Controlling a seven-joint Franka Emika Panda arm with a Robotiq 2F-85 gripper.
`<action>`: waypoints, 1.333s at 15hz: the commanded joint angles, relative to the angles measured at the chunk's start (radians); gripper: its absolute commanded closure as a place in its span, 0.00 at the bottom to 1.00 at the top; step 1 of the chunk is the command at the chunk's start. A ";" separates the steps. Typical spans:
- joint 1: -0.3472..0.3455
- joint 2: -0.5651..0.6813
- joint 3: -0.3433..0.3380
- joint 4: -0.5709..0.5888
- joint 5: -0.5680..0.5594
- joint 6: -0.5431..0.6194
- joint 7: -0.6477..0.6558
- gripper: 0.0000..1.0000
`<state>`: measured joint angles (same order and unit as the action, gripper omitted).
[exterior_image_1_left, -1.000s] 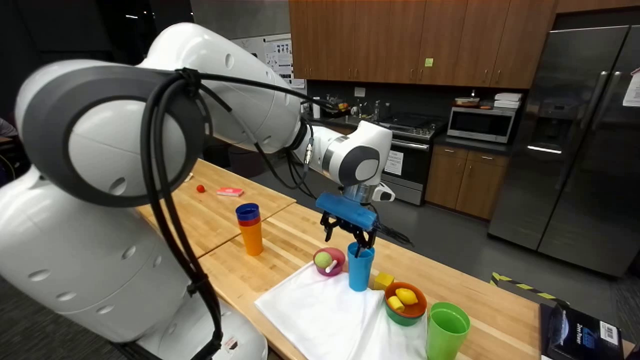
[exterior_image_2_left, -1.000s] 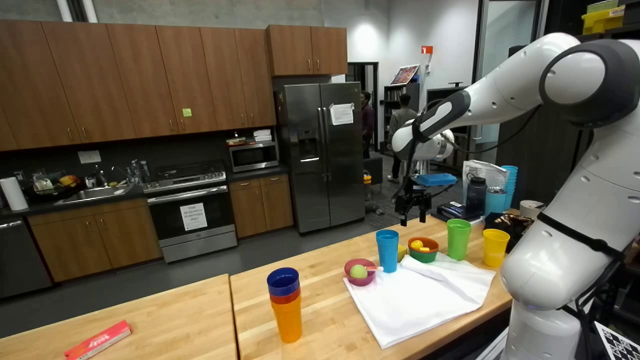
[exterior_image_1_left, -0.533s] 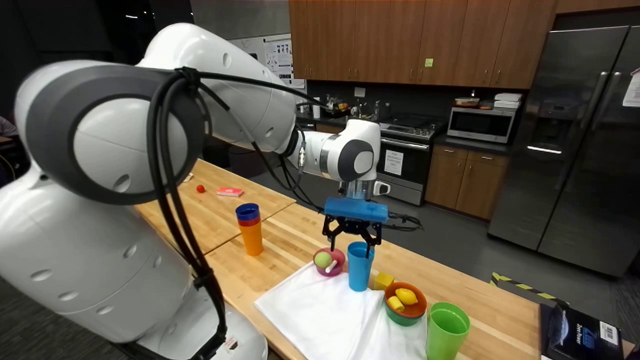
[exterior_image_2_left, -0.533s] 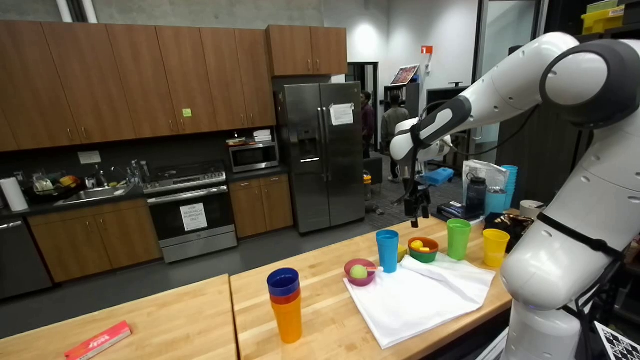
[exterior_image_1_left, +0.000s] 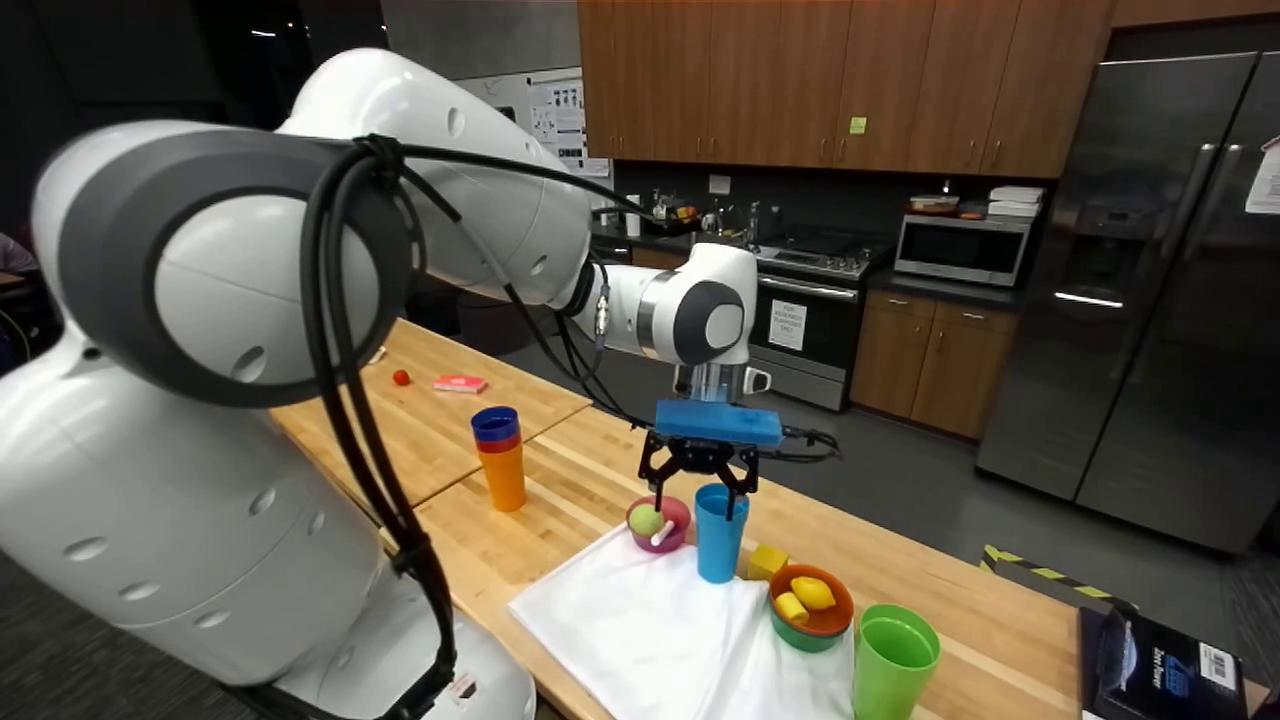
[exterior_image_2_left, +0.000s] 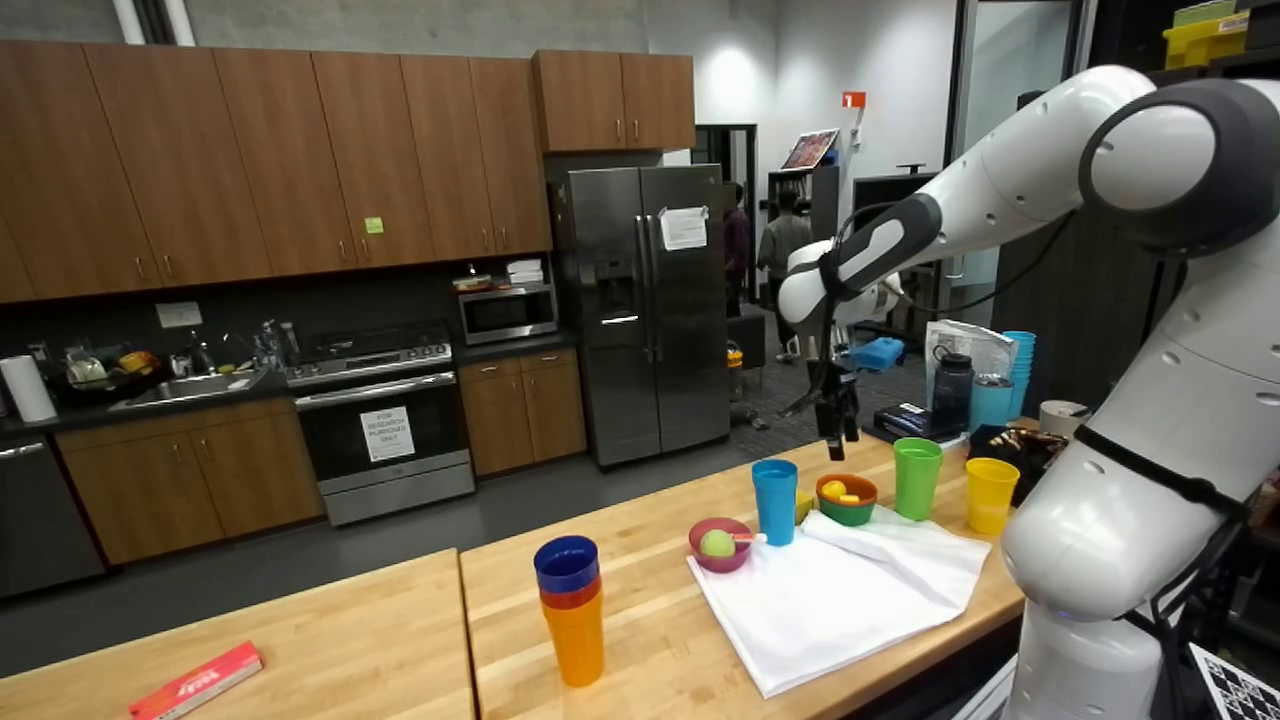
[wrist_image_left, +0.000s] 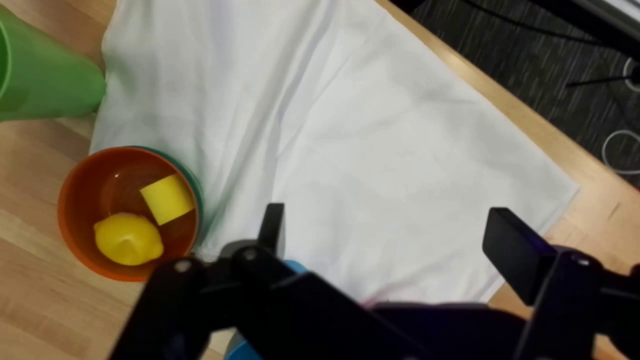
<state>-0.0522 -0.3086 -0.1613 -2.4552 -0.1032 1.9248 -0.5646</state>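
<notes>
My gripper (exterior_image_1_left: 694, 512) is open and empty, pointing down above the table; it also shows in an exterior view (exterior_image_2_left: 843, 447) and in the wrist view (wrist_image_left: 385, 225). A blue cup (exterior_image_1_left: 718, 545) stands upright nearest to it, mostly hidden behind a finger in the wrist view. Beside the cup is a pink bowl (exterior_image_1_left: 679, 513) with a green ball (exterior_image_1_left: 646, 520) and a whitish stick. A yellow cube (exterior_image_1_left: 767, 560) sits on the cup's other side. An orange bowl (wrist_image_left: 82, 190), nested in a green one, holds a lemon (wrist_image_left: 128, 240) and a yellow piece (wrist_image_left: 167, 199).
A white cloth (wrist_image_left: 400, 140) lies creased on the wooden table. A green cup (exterior_image_1_left: 893, 660) and a yellow cup (exterior_image_2_left: 992, 495) stand near the bowls. Stacked blue, red and orange cups (exterior_image_2_left: 575, 640) stand apart. A red box (exterior_image_2_left: 198, 683) and a black box (exterior_image_1_left: 1165, 670) lie farther off.
My gripper has turned about its vertical axis, mostly in the first half second, then shifted slightly down and toward the pink bowl. It stays open. The things on the table have not moved.
</notes>
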 joint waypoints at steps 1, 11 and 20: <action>0.016 -0.002 -0.007 -0.017 -0.045 -0.036 -0.166 0.00; 0.031 0.053 0.015 -0.015 -0.058 -0.053 -0.508 0.00; 0.051 0.004 0.024 -0.052 -0.069 0.046 -0.656 0.00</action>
<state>-0.0058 -0.2400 -0.1453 -2.4656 -0.1635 1.8897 -1.1352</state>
